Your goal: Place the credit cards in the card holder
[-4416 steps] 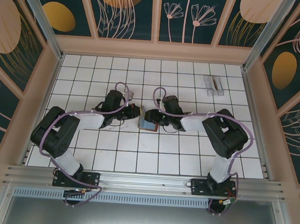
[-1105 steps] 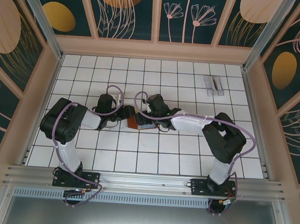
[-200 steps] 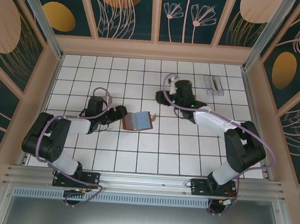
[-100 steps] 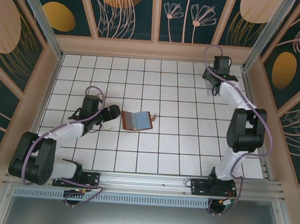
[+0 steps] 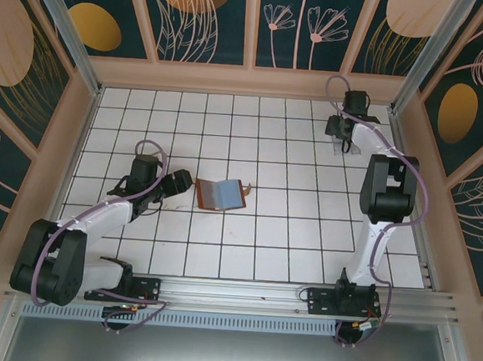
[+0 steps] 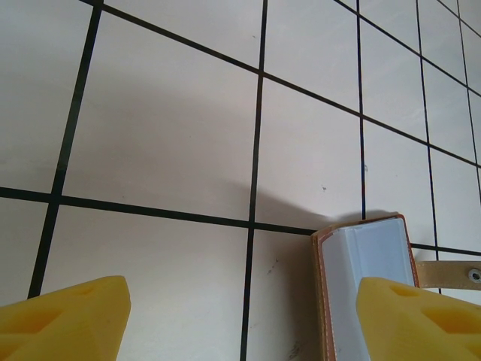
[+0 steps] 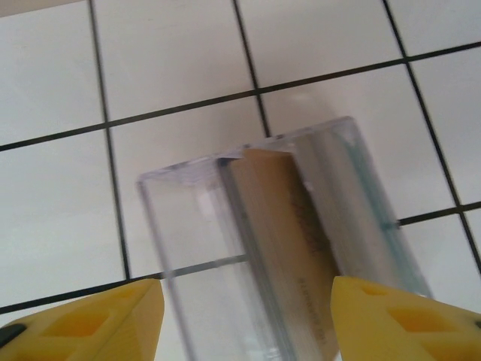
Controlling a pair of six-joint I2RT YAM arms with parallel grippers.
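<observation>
A white tiled tabletop (image 5: 253, 248) with black grid lines sits inside walls (image 5: 204, 19) of dark teal panels painted with pale flowers and orange discs, framed in light wood.

The card holder (image 5: 221, 194) lies near the middle of the tabletop, opened like a book with its blue-grey lining facing up and its reddish-brown outside showing along the edges. Its left flap tilts upward.

The left claw (image 5: 184, 184) is low over the tabletop, just beside the left edge of the card holder and pointing toward it. In the left wrist view its yellow fingertips (image 6: 64, 320) are wide apart with bare tile between them. The near corner of the card holder rises just inside the right-hand fingertip, and whether the two touch cannot be told. This claw holds nothing.

The right arm reaches to the far right corner of the tabletop. There the right claw (image 7: 244, 316) hangs over a clear plastic stand (image 7: 188, 218). The credit cards (image 7: 282, 226) stand on edge in the stand's slots: a tan-looking one in the middle and a pale grey one to its right, both somewhat blurred. The yellow fingertips (image 7: 406, 316) of this claw are spread apart, one on each side of the stand, and are not closed on anything. The stand and credit cards are well apart from the card holder.
</observation>
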